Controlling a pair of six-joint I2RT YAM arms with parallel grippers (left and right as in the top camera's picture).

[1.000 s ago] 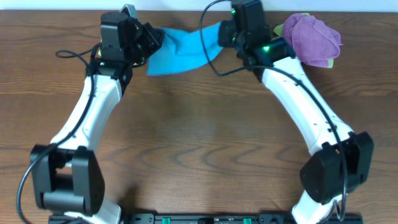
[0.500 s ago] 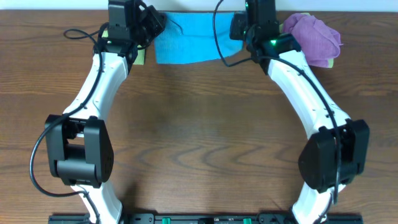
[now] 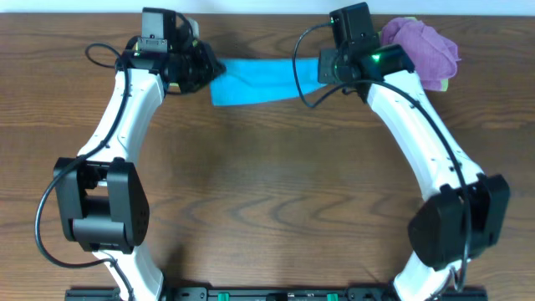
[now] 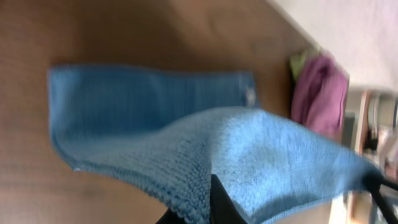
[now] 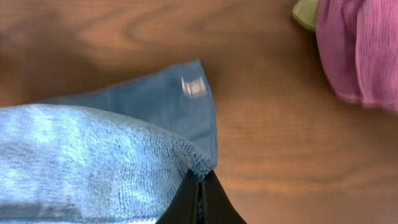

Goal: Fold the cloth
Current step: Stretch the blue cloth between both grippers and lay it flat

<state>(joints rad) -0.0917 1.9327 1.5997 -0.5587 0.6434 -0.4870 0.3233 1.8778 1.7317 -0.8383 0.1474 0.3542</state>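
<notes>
- While the left gripper (image 3: 203, 72) and right gripper (image 3: 324, 68) each pinch one end, the cloth (image 3: 255, 81) stretches between them.
- Just right lies a purple cloth (image 3: 422, 48), bunched over a green cloth (image 5: 303, 14).

The cloth (image 3: 255, 79), spread wide at the frame's top edge a moment earlier, has been drawn lower into a narrower band; the left hand (image 3: 205, 73) and right hand (image 3: 322, 67) were lowered with it.
</notes>
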